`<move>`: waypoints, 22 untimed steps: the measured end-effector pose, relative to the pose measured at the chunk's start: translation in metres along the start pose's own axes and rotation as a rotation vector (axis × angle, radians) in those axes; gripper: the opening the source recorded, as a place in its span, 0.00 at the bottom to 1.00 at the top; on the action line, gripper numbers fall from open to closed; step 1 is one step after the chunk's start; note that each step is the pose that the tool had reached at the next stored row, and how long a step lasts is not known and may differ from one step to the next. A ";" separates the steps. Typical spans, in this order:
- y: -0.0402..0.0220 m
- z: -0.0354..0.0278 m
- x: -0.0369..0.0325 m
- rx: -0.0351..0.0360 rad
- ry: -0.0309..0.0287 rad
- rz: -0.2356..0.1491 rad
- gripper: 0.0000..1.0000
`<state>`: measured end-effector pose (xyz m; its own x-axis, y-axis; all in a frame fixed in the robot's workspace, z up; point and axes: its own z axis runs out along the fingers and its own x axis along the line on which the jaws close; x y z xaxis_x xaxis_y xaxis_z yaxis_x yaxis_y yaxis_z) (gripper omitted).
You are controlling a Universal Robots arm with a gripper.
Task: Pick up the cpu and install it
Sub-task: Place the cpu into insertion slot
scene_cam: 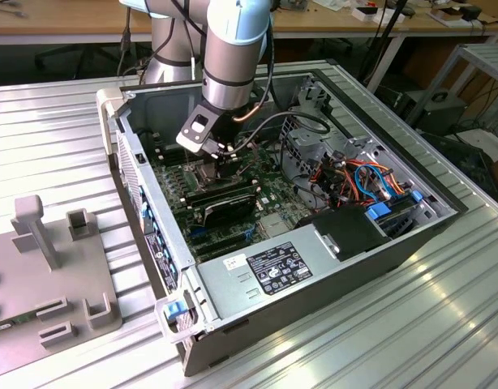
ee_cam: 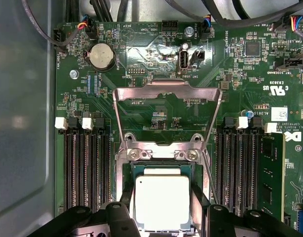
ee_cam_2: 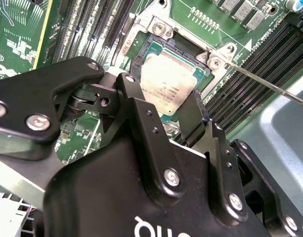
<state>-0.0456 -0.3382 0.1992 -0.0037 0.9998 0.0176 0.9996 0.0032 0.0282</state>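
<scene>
Cpu (ee_cam: 162, 200), likely light, stiff and fragile underneath, sits in the open socket (ee_cam: 161, 155) inside the computer case (scene_cam: 444, 231). The gripper (ee_cam: 164, 219) is closed narrowly on its two opposite edges, the sensible place to hold it. The raised load frame (ee_cam: 166, 91), thin lever (ee_cam: 208, 177) and memory slots (ee_cam: 87, 168) crowd close.

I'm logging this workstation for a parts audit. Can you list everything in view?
computer case: one, dark grey, open, on the table
table: one, silver, ribbed
fixture plate: one, grey, on the table, exterior view's left
power supply: one, grey, in the case
cables: several, orange and blue, in the case
motherboard: one, green, in the case
hinged frame: one, silver, swung open beside the socket
cpu: one, dull grey, at the socket
arm: one, silver and pale blue, reaching into the case
gripper: one, black, fingers against opposite cpu edges
</scene>
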 end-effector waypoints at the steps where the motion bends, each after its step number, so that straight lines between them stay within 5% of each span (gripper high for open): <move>1: 0.0000 0.0000 0.0000 0.0000 0.0000 0.000 0.55; 22: -0.0006 0.0002 0.0001 -0.0003 0.0004 0.000 0.55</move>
<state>-0.0462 -0.3381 0.1990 -0.0037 0.9998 0.0180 0.9996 0.0032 0.0285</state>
